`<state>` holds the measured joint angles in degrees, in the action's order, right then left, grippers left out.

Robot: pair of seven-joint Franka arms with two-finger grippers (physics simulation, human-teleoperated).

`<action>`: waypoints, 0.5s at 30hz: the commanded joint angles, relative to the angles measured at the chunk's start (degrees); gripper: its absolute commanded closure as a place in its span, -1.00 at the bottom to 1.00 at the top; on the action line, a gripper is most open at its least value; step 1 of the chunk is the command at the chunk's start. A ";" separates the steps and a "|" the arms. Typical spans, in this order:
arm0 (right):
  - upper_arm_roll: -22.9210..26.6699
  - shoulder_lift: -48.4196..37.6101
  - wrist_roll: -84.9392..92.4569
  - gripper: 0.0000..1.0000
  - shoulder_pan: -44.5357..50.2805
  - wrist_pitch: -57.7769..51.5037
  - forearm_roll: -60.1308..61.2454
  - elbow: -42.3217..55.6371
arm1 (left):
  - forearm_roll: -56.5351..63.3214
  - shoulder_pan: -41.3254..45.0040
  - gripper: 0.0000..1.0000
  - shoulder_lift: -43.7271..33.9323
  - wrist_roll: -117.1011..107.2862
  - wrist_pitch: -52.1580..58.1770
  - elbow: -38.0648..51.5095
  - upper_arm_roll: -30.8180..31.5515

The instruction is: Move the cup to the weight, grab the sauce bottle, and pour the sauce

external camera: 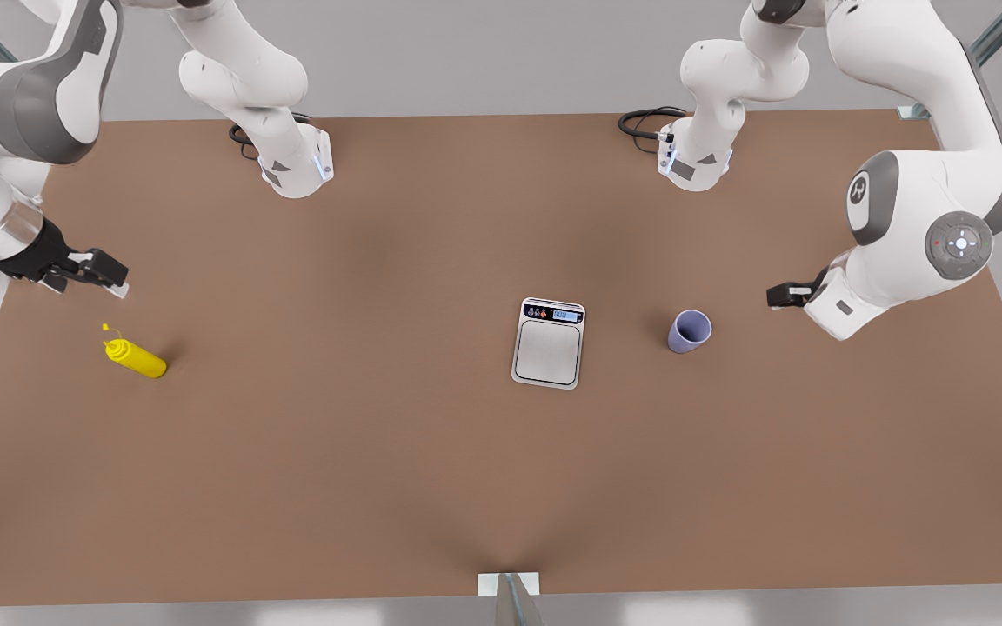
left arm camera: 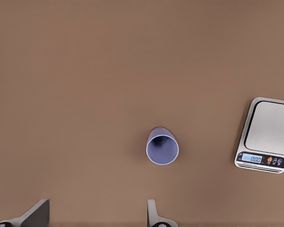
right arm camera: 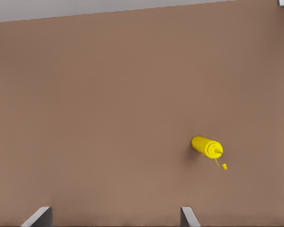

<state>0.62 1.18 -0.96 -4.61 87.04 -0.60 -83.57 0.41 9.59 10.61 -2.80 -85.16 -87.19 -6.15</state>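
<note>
We see our left pincer (external camera: 781, 296) spread wide and empty near the cup (external camera: 690, 331), beside the scale (external camera: 549, 342). Our right pincer (external camera: 105, 274), equally wide, hangs above the upright sauce bottle (external camera: 136, 357) on the counter (external camera: 379, 452).

Weight (external camera: 549, 341) near table (external camera: 379, 469) centre. Cup (external camera: 690, 331) upright, apart, toward front view's right. Sauce bottle (external camera: 136, 356) far toward front view's left. Left gripper (external camera: 781, 296) beyond cup; right gripper (external camera: 105, 274) above and behind bottle.
</note>
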 commanded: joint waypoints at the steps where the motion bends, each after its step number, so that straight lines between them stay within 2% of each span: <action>1: -0.18 -0.30 -0.18 -1.00 -0.40 0.15 -0.19 -0.02 | -0.06 -0.01 -1.00 -0.06 0.07 -0.10 0.00 0.00; 2: -1.67 -0.74 -0.80 -1.00 -0.23 0.15 -1.60 -0.10 | -0.59 -0.01 -1.00 -0.23 -0.10 -0.36 -0.70 0.17; 4: -2.55 -1.61 -2.56 -1.00 -0.23 1.55 -2.04 -1.25 | -1.55 -0.01 -1.00 -0.06 -0.01 -3.43 -8.78 0.70; 6: -2.99 -1.35 -2.56 -1.00 -0.14 4.28 -2.13 -1.25 | -2.35 -0.01 -1.00 -0.41 -0.10 -11.95 -16.69 1.67; 9: -5.45 -3.20 -2.65 -1.00 -0.23 -0.47 -3.18 -1.42 | -6.92 -0.01 -1.00 -0.24 -0.10 -23.56 -24.34 1.67; 12: -6.24 -3.73 -2.82 -1.00 -0.31 -0.91 -2.83 -1.16 | -7.36 -0.01 -1.00 -0.15 0.51 -27.07 -28.30 2.28; 15: -6.68 -1.88 -2.65 -1.00 -0.31 3.65 -0.64 -0.98 | -6.92 -0.01 -1.00 -0.15 0.69 -31.64 -33.13 2.19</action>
<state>-6.32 0.16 -3.60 2.35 92.13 -0.43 -84.57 -6.19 9.61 10.47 -2.03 -117.80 -121.18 -3.95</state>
